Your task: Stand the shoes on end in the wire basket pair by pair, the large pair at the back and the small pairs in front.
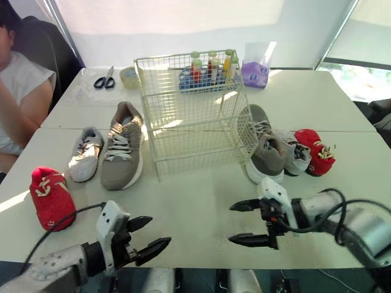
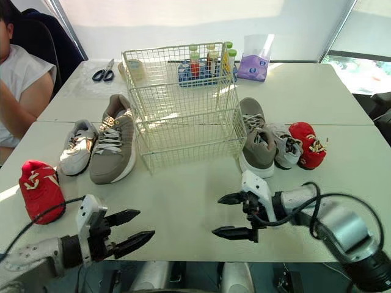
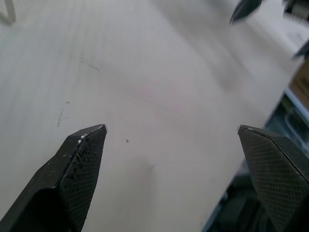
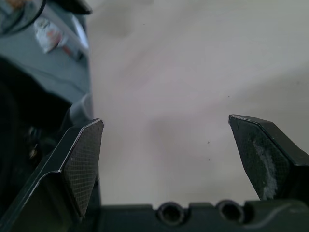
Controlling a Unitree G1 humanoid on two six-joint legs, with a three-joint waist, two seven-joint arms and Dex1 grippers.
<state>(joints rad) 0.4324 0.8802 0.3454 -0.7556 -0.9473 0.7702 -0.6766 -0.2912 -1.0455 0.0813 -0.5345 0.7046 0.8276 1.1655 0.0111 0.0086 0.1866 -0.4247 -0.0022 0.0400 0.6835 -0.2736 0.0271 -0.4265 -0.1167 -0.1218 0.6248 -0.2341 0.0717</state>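
Observation:
An empty white wire basket (image 1: 192, 113) stands mid-table. Left of it lie a large taupe shoe (image 1: 123, 146), a small white-grey shoe (image 1: 85, 154) and a small red shoe (image 1: 51, 197). Right of it lie the other taupe shoe (image 1: 264, 146), a small grey-white shoe (image 1: 295, 152) and a red shoe (image 1: 315, 151). My left gripper (image 1: 151, 237) hovers open over the table's front edge, empty. My right gripper (image 1: 244, 223) is open and empty too, in front of the right-hand shoes. Both pairs of fingertips (image 3: 87, 145) (image 4: 84, 150) show bare tabletop between them.
Behind the basket stand a blue rack of bottles (image 1: 208, 68), a purple pouch (image 1: 255, 72), a roll of tape (image 1: 128, 75) and scissors (image 1: 105, 80). A person (image 1: 18, 91) sits at the table's left side. The table's front edge (image 1: 201, 265) is just below both grippers.

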